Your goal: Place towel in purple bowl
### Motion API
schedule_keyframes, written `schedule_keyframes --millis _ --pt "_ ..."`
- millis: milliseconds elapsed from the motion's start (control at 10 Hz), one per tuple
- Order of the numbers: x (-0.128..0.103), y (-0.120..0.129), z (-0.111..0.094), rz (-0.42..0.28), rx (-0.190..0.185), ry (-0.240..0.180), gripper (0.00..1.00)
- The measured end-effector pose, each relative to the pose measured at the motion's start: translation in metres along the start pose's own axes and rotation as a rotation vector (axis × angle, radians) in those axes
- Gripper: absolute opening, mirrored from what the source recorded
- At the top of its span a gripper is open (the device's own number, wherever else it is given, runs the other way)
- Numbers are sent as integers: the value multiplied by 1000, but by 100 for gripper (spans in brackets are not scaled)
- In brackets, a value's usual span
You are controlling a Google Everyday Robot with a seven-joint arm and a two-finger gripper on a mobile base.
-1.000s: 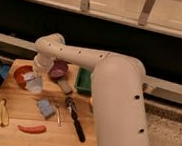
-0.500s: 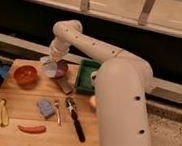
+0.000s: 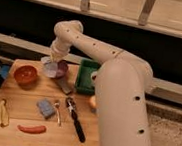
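Risen since before — gripper (image 3: 55, 58) holding towel (image 3: 50, 68) above purple bowl (image 3: 58, 71).

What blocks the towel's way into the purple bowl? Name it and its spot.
Nothing visible does. The gripper hangs right over the purple bowl at the table's far edge, and the pale towel is still held just above the bowl. The red bowl sits apart, to the side.
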Motion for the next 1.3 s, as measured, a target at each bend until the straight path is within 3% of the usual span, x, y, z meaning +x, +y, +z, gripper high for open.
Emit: schedule_keyframes --millis 200,500,700,1000,1300 --pt "-7 -17 21 56 -24 -19 0" --pt "-29 -38 30 90 -50 -41 0" --pt "-42 -57 38 120 -53 -39 16" --pt "-33 -64 58 153 -95 -17 46" --pt "-30 -62 59 154 -103 -17 52"
